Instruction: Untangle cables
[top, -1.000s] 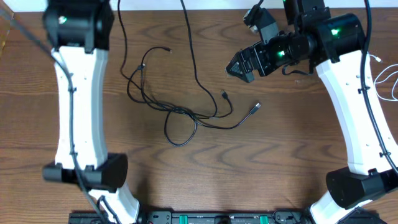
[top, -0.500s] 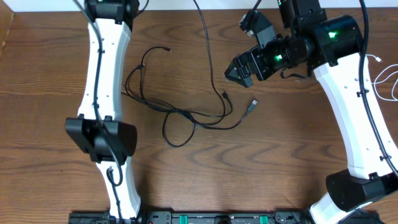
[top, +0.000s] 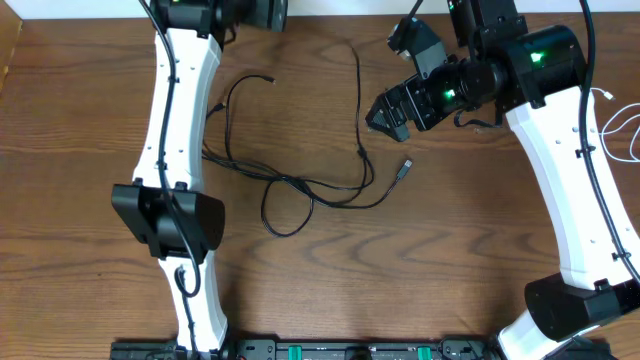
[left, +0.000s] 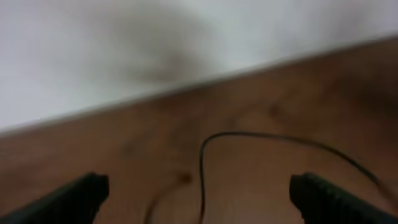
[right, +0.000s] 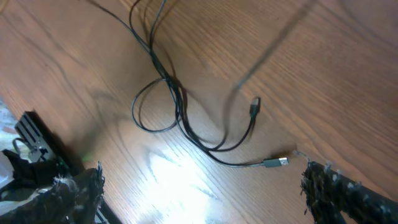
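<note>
The black cables (top: 292, 180) lie in loose, crossed loops on the table (top: 70, 250). The right gripper (top: 385, 112) hovers just right of them, released and empty. The left gripper (left: 196, 190), beyond them, is also released. The white cable (top: 625, 125) lies far right of them.

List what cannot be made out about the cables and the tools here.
- Left tool: the left wrist view is blurred, so the details of the cable below its fingers are unclear.
- Black cables: in the overhead view the strands are too thin to tell which crosses on top.
- White cable: in the overhead view it is cut off by the right edge, so its full extent is hidden.
</note>
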